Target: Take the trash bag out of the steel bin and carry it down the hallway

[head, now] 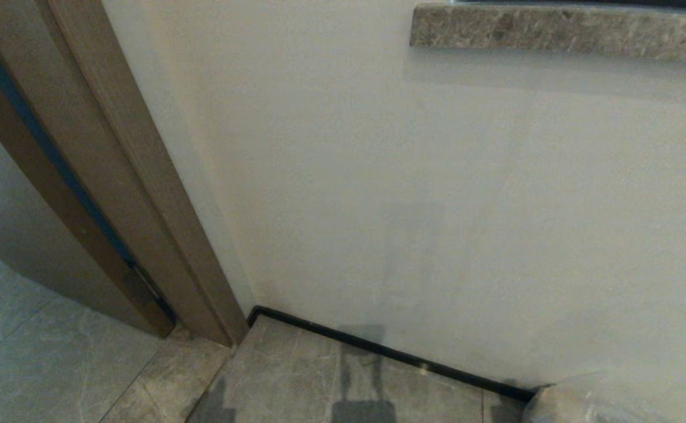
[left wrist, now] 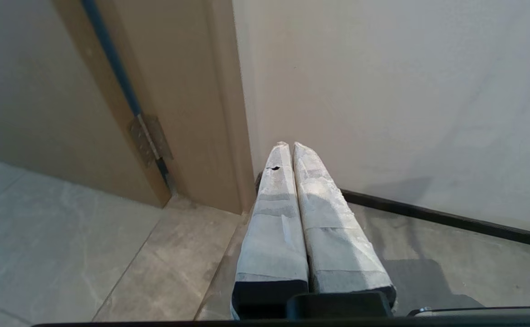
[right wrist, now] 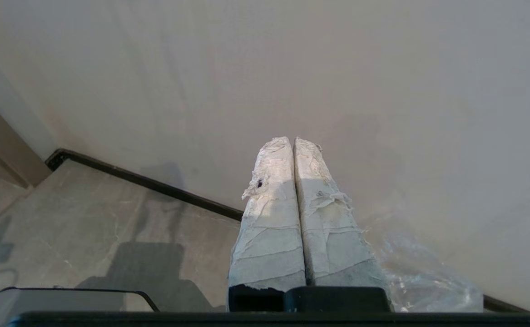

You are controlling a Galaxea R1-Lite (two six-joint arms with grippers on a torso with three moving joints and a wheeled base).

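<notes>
The trash bag (head: 578, 405), crinkled whitish translucent plastic, lies on the floor against the pale wall at the lower right of the head view. In the right wrist view the trash bag (right wrist: 428, 277) lies beyond and beside my right gripper (right wrist: 292, 140). That gripper is shut, its taped fingers pressed together with nothing between them, and it is apart from the bag. My left gripper (left wrist: 290, 145) is shut too and empty, pointing at the wall corner by the door frame. The steel bin is out of view. Grey stone hallway tiles (head: 54, 352) run off to the left.
A brown wooden door frame (head: 113, 176) stands at the left, with a hinge (left wrist: 149, 138) showing. A pale wall (head: 437, 205) with a black skirting strip (head: 390, 352) fills the front. A stone ledge (head: 554, 29) juts out high on the right.
</notes>
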